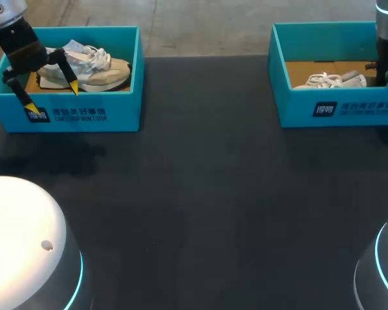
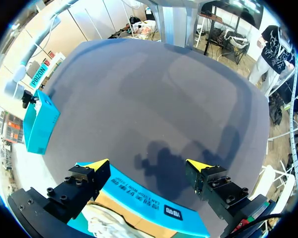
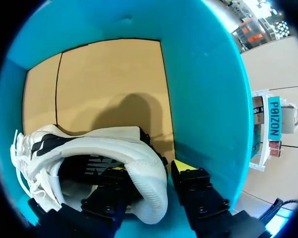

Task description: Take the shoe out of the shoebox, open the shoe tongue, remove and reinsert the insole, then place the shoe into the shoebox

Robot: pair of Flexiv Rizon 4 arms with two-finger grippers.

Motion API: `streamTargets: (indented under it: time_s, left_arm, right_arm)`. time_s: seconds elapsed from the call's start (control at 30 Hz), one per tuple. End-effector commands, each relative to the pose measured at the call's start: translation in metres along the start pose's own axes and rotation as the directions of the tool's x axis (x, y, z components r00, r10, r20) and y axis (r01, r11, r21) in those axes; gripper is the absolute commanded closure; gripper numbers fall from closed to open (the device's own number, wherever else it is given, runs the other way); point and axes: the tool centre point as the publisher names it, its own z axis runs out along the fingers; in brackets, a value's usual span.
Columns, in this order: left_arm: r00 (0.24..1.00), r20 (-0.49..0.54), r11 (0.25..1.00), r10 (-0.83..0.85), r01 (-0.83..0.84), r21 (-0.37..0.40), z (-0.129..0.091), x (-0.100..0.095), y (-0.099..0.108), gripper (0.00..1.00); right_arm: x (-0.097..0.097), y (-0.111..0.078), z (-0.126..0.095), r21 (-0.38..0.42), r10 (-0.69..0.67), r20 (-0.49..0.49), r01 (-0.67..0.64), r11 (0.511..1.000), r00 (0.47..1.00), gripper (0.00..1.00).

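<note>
Releasing white shoe (image 3: 114, 145) heel — right tool (image 3: 150, 168) | hidden overhead | left tool (image 2: 148, 164) spread

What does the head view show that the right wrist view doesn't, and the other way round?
Only the head view: the left shoebox with a beige shoe in it, and the open left gripper over it. Only the right wrist view: the right gripper with one finger inside the white shoe and one outside, letting go of its heel. Both: the white shoe lying in the right shoebox.
</note>
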Motion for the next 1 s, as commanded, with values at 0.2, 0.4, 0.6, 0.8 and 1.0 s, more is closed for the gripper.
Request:
streamTargets:
  time_s: [0.2, 0.4, 0.6, 0.8, 1.0]
  left_arm:
    - [1.0, -0.001, 1.0, 0.0, 0.0, -0.002, 0.0, 0.001, -0.001, 0.0]
    - [1.0, -0.001, 1.0, 0.0, 0.0, -0.002, 0.0, 0.001, -0.001, 0.0]
    - [1.0, -0.001, 1.0, 0.0, 0.0, -0.002, 0.0, 0.001, -0.001, 0.0]
    - [1.0, -0.001, 1.0, 0.0, 0.0, -0.002, 0.0, 0.001, -0.001, 0.0]
    - [1.0, -0.001, 1.0, 0.0, 0.0, -0.002, 0.0, 0.001, -0.001, 0.0]
  right_arm:
    - [-0.005, -0.001, -0.026, -0.014, 0.011, 0.009, -0.01, 1.0, 1.0, 0.43]
    - [-0.006, -0.001, -0.043, -0.019, 0.013, 0.006, -0.013, 1.0, 1.0, 0.0]
    - [-0.014, -0.001, -0.064, -0.025, 0.025, -0.004, -0.025, 0.999, 1.0, 0.0]
    - [-0.016, -0.006, -0.099, -0.034, 0.025, -0.036, -0.026, 0.999, 0.999, 0.0]
    - [-0.01, -0.025, -0.136, -0.032, 0.032, -0.091, -0.035, 0.999, 0.995, 0.0]
